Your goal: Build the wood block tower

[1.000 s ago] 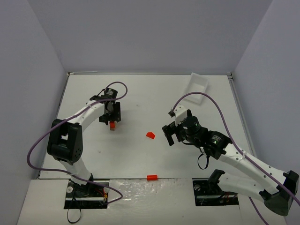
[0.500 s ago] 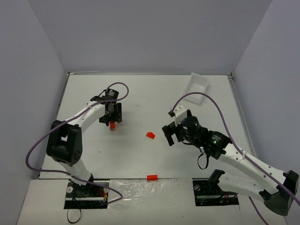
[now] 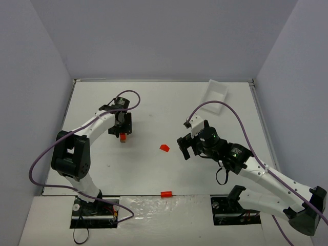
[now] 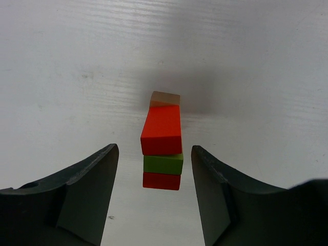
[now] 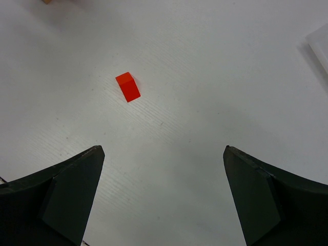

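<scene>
The wood block tower (image 4: 162, 146) is a narrow stack with a tan block at one end, then red, lime green and red. It stands left of the table's centre in the top view (image 3: 123, 137). My left gripper (image 4: 154, 151) is open and hangs over the tower, one finger on each side, not touching it; it also shows in the top view (image 3: 122, 129). A loose red block (image 5: 127, 86) lies on the table ahead of my right gripper (image 5: 161, 148), which is open and empty. The block (image 3: 164, 147) sits just left of that gripper (image 3: 183, 146) in the top view.
A white rectangular tray (image 3: 216, 93) sits at the back right, its corner showing in the right wrist view (image 5: 320, 43). Another red block (image 3: 165, 194) lies at the table's near edge between the arm bases.
</scene>
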Tool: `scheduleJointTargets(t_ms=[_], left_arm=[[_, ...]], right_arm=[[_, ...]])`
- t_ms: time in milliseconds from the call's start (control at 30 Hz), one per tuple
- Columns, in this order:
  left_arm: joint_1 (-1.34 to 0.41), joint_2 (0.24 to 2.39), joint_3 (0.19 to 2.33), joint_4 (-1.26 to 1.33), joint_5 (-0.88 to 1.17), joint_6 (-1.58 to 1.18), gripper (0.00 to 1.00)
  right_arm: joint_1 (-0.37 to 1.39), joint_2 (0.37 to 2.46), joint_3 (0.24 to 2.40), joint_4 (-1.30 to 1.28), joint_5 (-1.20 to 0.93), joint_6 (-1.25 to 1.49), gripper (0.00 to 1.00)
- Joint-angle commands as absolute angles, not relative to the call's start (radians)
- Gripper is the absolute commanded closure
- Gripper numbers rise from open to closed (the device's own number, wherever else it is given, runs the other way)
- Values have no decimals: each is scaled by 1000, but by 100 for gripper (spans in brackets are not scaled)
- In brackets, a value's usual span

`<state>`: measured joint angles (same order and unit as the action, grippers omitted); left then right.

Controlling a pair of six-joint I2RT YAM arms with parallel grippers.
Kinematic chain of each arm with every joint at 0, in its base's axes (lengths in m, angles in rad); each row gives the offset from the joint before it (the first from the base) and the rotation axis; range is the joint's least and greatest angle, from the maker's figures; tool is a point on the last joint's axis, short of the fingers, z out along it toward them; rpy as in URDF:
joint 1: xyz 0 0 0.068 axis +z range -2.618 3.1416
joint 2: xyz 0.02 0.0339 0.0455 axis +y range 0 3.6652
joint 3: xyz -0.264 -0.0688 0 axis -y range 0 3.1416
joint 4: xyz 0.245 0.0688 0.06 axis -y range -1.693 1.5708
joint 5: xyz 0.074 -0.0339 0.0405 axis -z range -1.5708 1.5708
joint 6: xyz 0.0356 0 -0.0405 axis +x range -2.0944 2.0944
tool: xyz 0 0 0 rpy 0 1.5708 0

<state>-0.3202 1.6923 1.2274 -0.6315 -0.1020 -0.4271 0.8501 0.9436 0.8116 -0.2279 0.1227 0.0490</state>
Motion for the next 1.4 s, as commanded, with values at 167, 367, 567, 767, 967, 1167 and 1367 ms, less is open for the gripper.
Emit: scheduleJointTargets(t_ms=[167, 367, 567, 767, 967, 1167, 1367], left_arm=[[-307, 1690, 1254, -635, -120, -409, 45], [-304, 1690, 1250, -637, -118, -406, 45], [-299, 1686, 1246, -637, -121, -400, 45], [-298, 1685, 1241, -636, -123, -400, 45], [-298, 1686, 1241, -637, -124, -399, 45], [-293, 1684, 1239, -637, -124, -396, 45], [-291, 1689, 1239, -637, -123, -396, 46]], right_arm=[[843, 954, 847, -167, 122, 46, 0], [844, 956, 847, -167, 120, 46, 0], [844, 957, 847, -167, 120, 44, 0], [845, 958, 848, -168, 118, 44, 0], [844, 954, 847, -169, 117, 44, 0], [844, 958, 848, -167, 115, 44, 0], [844, 959, 848, -167, 115, 44, 0]])
